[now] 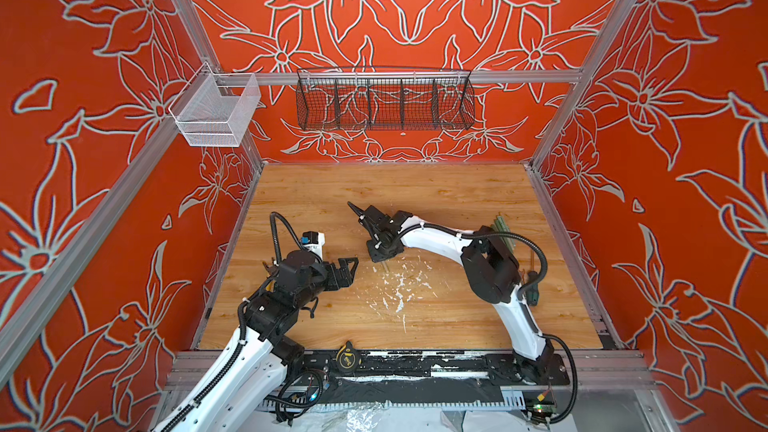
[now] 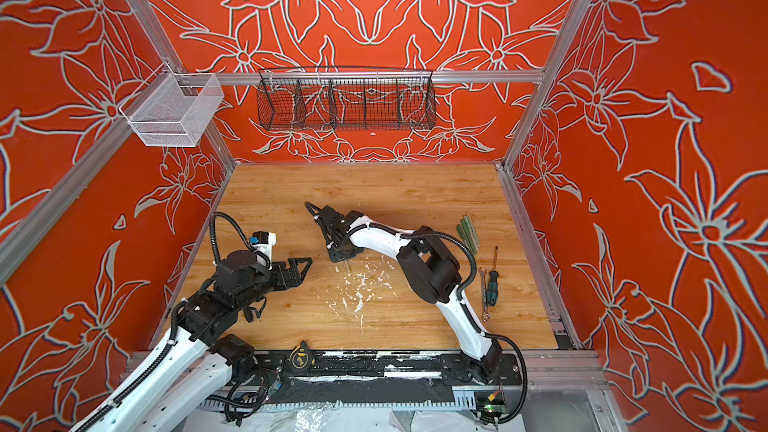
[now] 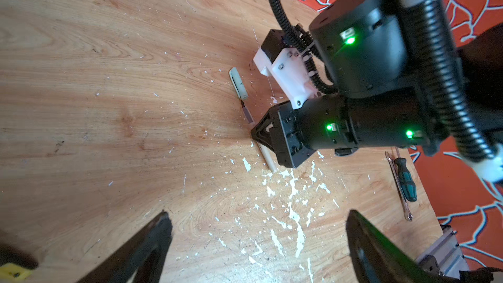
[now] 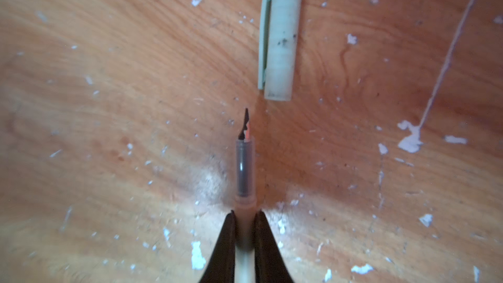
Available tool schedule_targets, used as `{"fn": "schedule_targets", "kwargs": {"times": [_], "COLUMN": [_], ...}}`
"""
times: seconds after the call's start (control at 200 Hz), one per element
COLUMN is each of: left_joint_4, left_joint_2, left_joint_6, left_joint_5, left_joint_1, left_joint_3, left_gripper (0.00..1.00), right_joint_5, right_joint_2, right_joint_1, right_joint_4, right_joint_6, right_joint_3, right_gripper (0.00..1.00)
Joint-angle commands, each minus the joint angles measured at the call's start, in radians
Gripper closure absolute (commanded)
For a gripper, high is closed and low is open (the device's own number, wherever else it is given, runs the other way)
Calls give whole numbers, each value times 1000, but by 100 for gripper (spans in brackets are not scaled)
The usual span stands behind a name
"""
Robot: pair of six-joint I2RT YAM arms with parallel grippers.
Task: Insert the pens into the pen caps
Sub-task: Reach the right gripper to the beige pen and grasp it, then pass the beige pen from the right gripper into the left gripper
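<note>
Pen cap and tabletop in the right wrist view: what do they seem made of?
The pen cap looks like pale green matte plastic, moulded with a clip, scuffed and dark-speckled. The tabletop looks like wood or wood-print laminate: grain lines show, with a low sheen.

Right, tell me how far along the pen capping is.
Done: green pens lie grouped by the wooden table's right edge, caps too small to judge. In hand: right gripper shut on a pale, dark-tipped pen, tip just short of the pale green cap. Remaining: inserting it.
</note>
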Motion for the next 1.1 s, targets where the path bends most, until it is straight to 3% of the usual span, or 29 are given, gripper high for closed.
{"fn": "schedule_targets", "kwargs": {"times": [0.0,0.41,0.656,1.096], "left_joint_4": [77,294,459,568], "left_joint_2": [9,91,139,193], "left_joint_6": [-8,-15,-37,-34], "left_joint_5": [59,257,370,370], "left_joint_1": [1,1,1,1], "left_joint_3": [-22,-78,-117,-98], "left_gripper": [3,2,14,44], "right_joint_5": [-60,-383,-498,-586], "right_joint_2": [-124,-437,-539,-628], "right_joint_1": [-10,-57,-60,-60], "right_joint_4": [88,614,865,1028], "right_joint_6": [12,66,154,235], "right_joint_3": [-69,-466,-608,-724], "right_gripper": [88,89,89,89]}}
